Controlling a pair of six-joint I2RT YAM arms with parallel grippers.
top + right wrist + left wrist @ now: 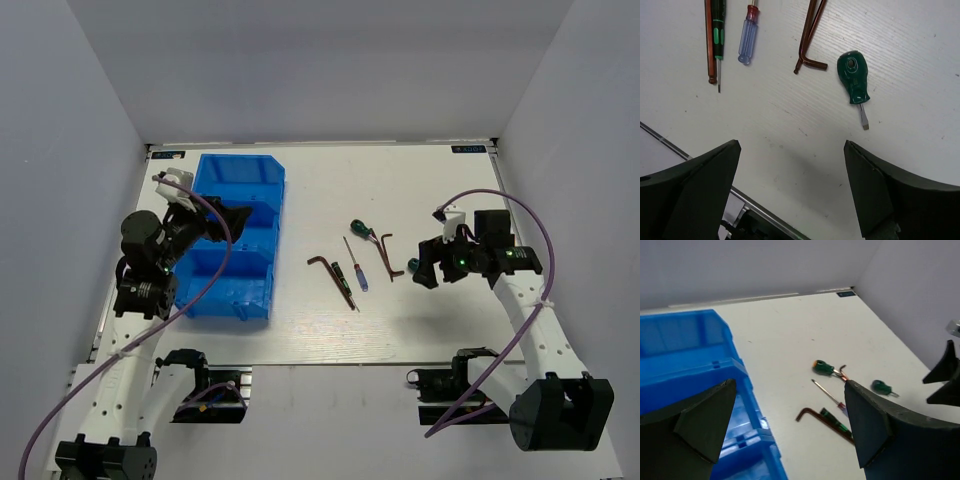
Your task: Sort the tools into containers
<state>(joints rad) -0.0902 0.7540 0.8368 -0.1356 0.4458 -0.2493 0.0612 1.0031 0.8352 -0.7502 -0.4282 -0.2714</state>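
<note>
The blue bin stands at the left of the white table; it also shows in the left wrist view. Its compartments look empty. My left gripper is open and empty above the bin's right side. The tools lie at mid-table: a dark hex key, a green-and-dark screwdriver, a blue-handled screwdriver, a stubby green screwdriver and bent hex keys. Another stubby green screwdriver lies just ahead of my right gripper, which is open and empty above the table.
White walls enclose the table on three sides. The table's near edge with its metal rail lies just behind the right gripper. Arm bases and clamps sit at the near edge.
</note>
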